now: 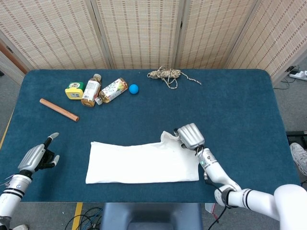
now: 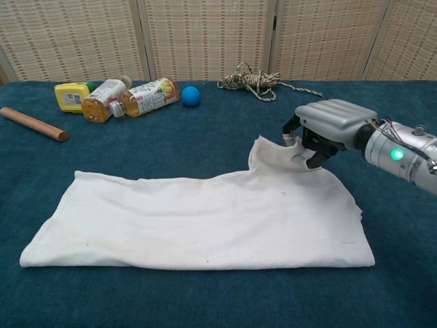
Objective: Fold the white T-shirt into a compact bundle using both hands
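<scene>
Fingers point(image 2: 305, 145) of right hand point(image 2: 332, 126) pinch raised T-shirt point(image 2: 198, 222) corner; left hand point(image 1: 37, 155) open.

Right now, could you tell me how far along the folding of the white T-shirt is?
Already done: the white cotton T-shirt lies flattened as a long doubled strip on the blue table. In hand: the right hand pinches the shirt's far right corner and holds it off the cloth. Left: that corner is not folded over yet, the left hand waits apart at the table's near left edge, and no compact bundle exists.
</scene>
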Available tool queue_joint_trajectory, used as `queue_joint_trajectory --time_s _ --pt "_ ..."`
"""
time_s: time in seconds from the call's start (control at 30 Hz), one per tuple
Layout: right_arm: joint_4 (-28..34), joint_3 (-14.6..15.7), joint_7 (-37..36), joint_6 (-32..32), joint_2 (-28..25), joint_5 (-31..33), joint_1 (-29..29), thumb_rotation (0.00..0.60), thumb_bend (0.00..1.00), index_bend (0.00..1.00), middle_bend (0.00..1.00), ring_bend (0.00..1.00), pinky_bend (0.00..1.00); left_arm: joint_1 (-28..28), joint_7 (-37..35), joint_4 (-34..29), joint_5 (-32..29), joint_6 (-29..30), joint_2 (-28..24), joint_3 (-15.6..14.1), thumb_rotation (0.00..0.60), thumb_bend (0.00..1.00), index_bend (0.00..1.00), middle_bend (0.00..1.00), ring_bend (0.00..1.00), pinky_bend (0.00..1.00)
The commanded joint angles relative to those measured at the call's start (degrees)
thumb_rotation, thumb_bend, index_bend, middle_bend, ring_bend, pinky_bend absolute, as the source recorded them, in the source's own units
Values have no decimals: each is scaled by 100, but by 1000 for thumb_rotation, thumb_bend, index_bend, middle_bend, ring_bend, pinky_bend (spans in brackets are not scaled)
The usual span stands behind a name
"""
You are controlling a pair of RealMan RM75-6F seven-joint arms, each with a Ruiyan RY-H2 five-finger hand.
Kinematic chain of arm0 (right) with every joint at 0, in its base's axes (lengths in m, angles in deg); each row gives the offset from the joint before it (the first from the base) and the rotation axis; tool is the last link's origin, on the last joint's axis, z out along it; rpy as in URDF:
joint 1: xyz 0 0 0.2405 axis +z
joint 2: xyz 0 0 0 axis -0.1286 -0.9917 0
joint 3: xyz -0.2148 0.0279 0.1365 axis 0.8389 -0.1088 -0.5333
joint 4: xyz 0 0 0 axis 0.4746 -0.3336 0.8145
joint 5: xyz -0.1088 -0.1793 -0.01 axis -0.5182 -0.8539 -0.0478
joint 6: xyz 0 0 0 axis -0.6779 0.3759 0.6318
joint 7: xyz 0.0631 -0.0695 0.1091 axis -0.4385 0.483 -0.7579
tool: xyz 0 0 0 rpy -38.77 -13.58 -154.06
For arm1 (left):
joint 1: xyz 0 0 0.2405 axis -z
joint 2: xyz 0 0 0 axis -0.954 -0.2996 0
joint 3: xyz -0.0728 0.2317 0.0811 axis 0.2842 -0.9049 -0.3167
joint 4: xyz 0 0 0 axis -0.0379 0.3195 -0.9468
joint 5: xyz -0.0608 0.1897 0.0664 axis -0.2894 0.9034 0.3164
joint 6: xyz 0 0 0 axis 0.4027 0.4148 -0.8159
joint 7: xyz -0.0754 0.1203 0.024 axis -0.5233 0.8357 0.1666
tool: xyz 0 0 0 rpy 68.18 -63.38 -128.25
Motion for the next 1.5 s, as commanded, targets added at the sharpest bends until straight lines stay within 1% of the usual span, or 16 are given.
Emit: queue_joint_trajectory --time_s 0.03,0.23,0.33,0.57,0.63,0.7,0.77,0.87,0.93,1.13,1.5 --pt "283 246 7 -198 -181 -226 -229 600 523 699 972 943 1000 5 2 -3 6 -8 6 -2 600 505 27 935 875 947" --pt "493 525 -9 -407 -282 -478 -505 600 524 699 971 943 1000 11 0 -5 21 -7 17 1 600 505 27 935 874 947" --pt "484 622 13 -434 -277 -554 -591 600 524 699 971 943 1000 20 2 2 16 -24 25 1 600 505 27 935 875 947" --pt "464 650 33 -342 -221 -570 -676 600 502 690 970 943 1000 39 19 -13 8 -46 30 4 600 505 27 935 875 947" --pt "511 657 75 -283 -257 -557 -682 600 482 621 966 943 1000 38 22 -18 6 -40 27 6 600 506 27 935 875 947" --pt "569 663 138 -241 -301 -531 -691 600 456 505 959 943 1000 37 26 -18 6 -40 24 3 600 505 27 935 875 947" --pt "674 665 209 -186 -367 -483 -702 600 411 357 953 943 1000 37 27 -17 4 -41 24 3 600 505 27 935 875 947" --pt "820 663 309 -151 -450 -441 -721 600 361 226 953 943 1000 35 18 -20 10 -31 27 6 600 506 27 935 874 947" --pt "909 658 364 -145 -496 -423 -735 600 347 186 953 943 1000 35 14 -24 19 -25 26 8 600 505 27 935 874 947" --pt "1171 672 451 -141 -643 -432 -774 600 332 166 953 943 1000 26 -10 -42 39 -5 -6 12 600 505 27 935 875 947" --pt "1908 812 607 -184 -1198 -404 -943 600 332 166 953 943 1000 29 -56 -48 66 -3 -49 19 600 505 27 935 874 947"
